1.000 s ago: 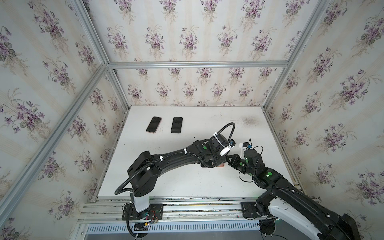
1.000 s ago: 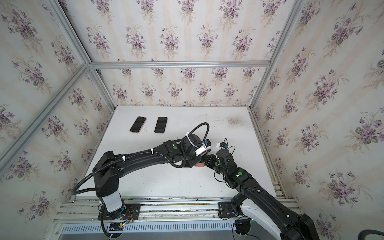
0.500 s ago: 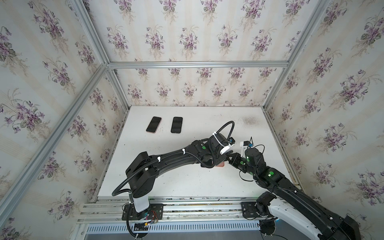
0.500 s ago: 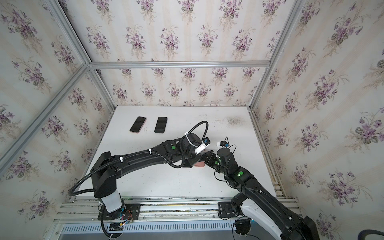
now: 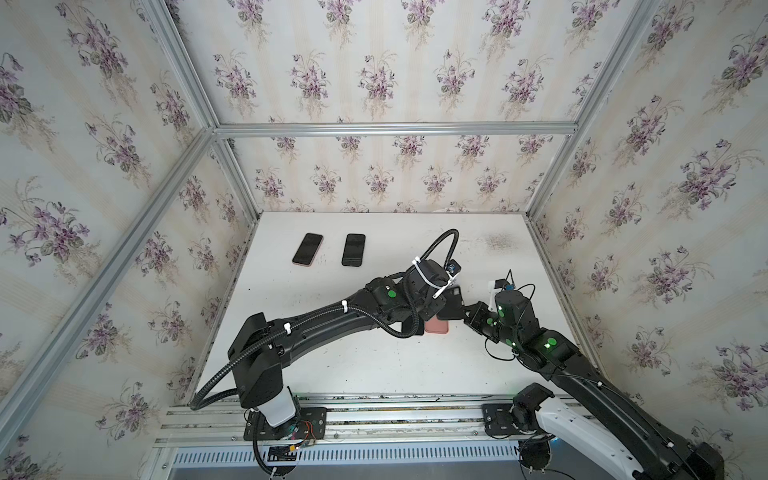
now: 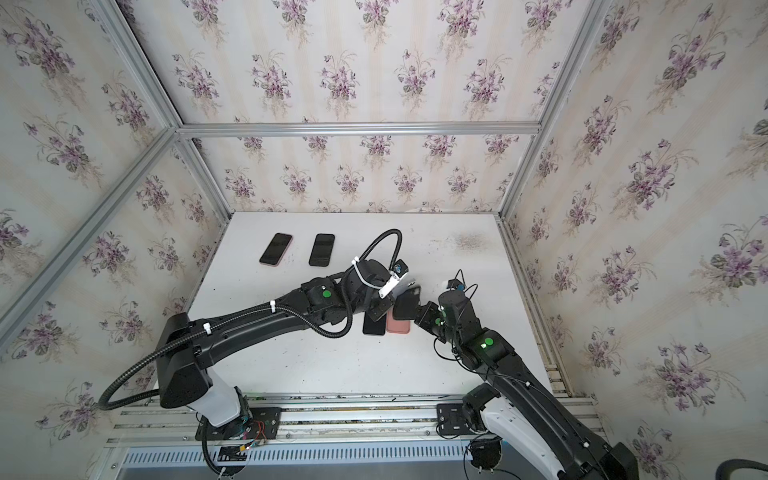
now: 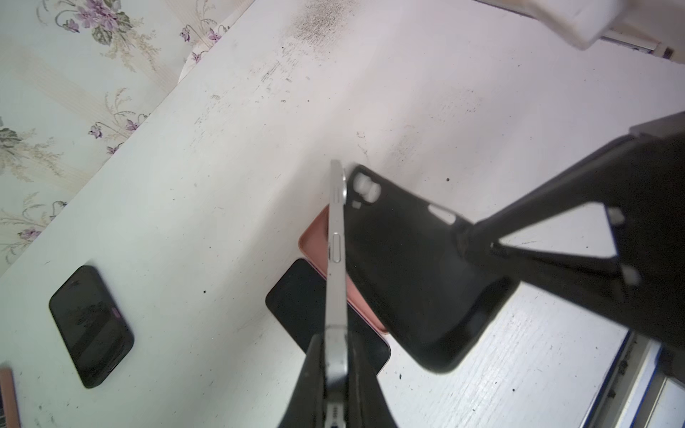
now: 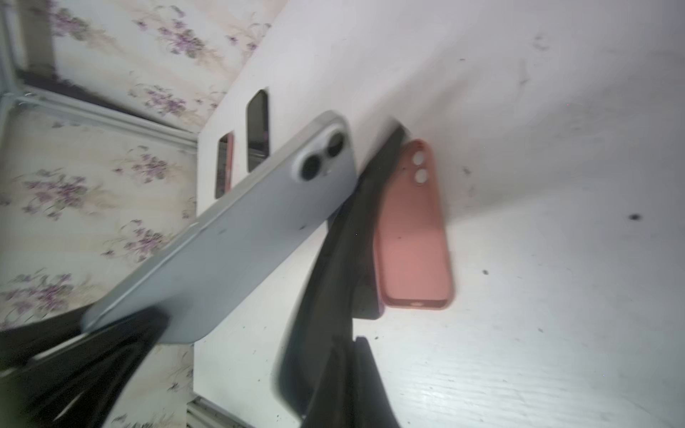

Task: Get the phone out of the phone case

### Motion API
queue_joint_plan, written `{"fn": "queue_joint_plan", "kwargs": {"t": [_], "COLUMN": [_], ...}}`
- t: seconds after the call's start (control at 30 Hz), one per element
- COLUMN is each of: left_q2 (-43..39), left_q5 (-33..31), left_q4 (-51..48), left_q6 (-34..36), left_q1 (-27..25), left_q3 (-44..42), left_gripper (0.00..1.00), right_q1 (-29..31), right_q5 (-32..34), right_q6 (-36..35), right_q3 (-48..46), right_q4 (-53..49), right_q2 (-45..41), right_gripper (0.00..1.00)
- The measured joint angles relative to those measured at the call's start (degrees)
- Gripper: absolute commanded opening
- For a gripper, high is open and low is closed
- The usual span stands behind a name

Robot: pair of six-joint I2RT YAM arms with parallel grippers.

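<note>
Separation in mid-air: the phone [image 7: 336, 237] is out of the black case [image 7: 407, 266], each held above the table [image 5: 353, 365].

My left gripper [image 7: 335, 344] is clamped on one end of the silver phone. My right gripper [image 8: 348, 344] pinches a rim of the black case, which hangs empty, with table showing through its camera hole. I cannot tell if the two touch. Beneath them lie an empty pink case [image 8: 411, 241] and a dark phone [image 7: 300, 307], side by side. A pink-rimmed phone [image 5: 307, 249] and a black-rimmed phone [image 5: 353, 249] rest towards the far left of the scuffed white top. Floral wallpaper [image 5: 374, 75] encloses everything.
</note>
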Motion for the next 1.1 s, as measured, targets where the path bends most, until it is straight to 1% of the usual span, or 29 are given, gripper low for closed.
{"fn": "queue_joint_plan", "kwargs": {"t": [0.1, 0.27, 0.33, 0.47, 0.6, 0.7, 0.9, 1.1], "left_q2": [-0.81, -0.66, 0.13, 3.26, 7.58, 11.76, 19.93, 28.17], "left_q5": [-1.14, -3.08, -4.48, -6.67, -10.01, -12.52, -17.90, -24.00], "left_q4": [0.02, -0.70, -0.98, -1.29, -1.77, -2.38, -3.98, -5.79], "left_q6": [-0.04, -0.02, 0.13, 1.25, 2.45, 3.80, 6.23, 7.91], "left_q1": [-0.44, -1.05, -1.79, -3.93, -6.43, -8.68, -12.41, -15.54], "left_q3": [0.00, 0.17, 0.98, 3.37, 6.16, 8.98, 15.32, 21.35], "left_gripper": [0.00, 0.00, 0.00, 0.00, 0.00, 0.00, 0.00, 0.00], "right_q1": [-1.79, -6.58, -8.92, -15.54, -22.73, -26.16, -29.79, -32.02], "right_q5": [1.22, 1.44, 1.07, 1.60, 0.74, -0.63, -1.88, -2.49], "right_q6": [-0.04, -1.84, -3.76, -9.77, -15.54, -18.71, -24.52, -28.52], "right_q3": [0.70, 2.75, 4.55, 9.62, 11.28, 11.54, 10.86, 8.46], "right_q4": [-4.94, -9.33, -11.93, -16.63, -19.65, -20.59, -21.11, -21.22], "right_q2": [-0.11, -0.31, -0.39, 0.33, 1.79, 3.06, 5.42, 6.19], "right_gripper": [0.00, 0.00, 0.00, 0.00, 0.00, 0.00, 0.00, 0.00]}}
